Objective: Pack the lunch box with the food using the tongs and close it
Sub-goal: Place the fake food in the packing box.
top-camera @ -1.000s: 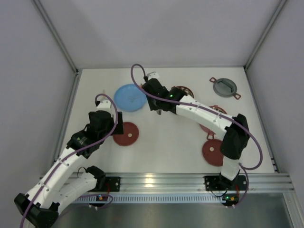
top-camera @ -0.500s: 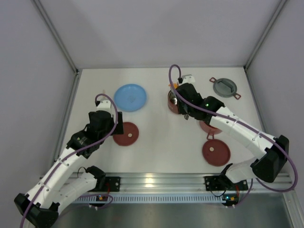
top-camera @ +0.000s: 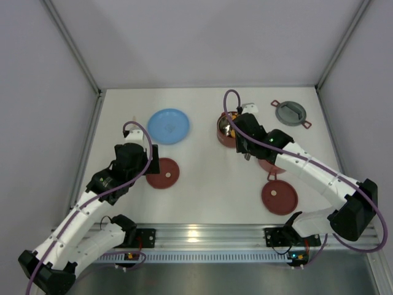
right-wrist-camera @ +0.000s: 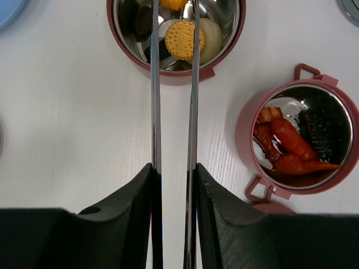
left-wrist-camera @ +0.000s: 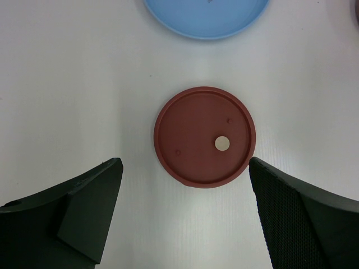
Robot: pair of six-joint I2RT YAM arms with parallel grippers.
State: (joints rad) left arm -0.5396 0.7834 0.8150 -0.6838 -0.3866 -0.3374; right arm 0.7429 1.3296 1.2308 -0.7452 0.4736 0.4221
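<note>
Right fingers part-closed, pinching the tongs. The tong arms run over the lunch box bowl, flanking a biscuit. Left fingers spread wide, empty, above a disc lid on the desk.

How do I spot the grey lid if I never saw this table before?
From above, find the white table and go to its far right corner. The grey lid lies there alone. Unlike the two flat dark-red lids nearer the front, it is grey with a little ear on each side.
</note>
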